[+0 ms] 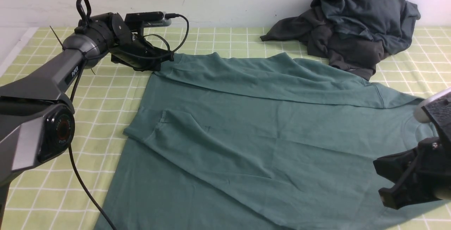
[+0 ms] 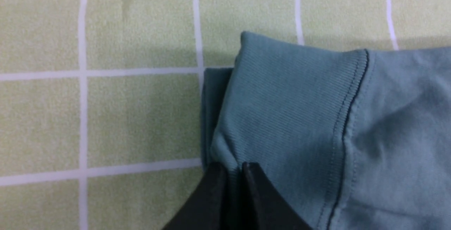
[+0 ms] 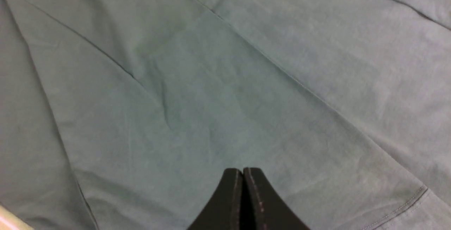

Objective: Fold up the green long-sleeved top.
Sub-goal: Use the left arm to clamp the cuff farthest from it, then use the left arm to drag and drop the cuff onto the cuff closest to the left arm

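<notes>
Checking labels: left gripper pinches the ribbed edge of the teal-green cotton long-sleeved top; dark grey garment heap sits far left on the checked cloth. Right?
No: the dark grey garment heap sits far right, as the front view shows. The left gripper does pinch the ribbed edge of the teal-green cotton long-sleeved top.

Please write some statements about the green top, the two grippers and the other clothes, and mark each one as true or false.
1. The left gripper pinches the ribbed cuff of the green top. True.
2. The right gripper holds a fold of the top. False: its jaws are shut on nothing, over flat fabric.
3. The dark grey heap of clothes lies at the far right of the tablecloth. True.
4. The tablecloth is plain white. False: it is pale green with white lines.
</notes>
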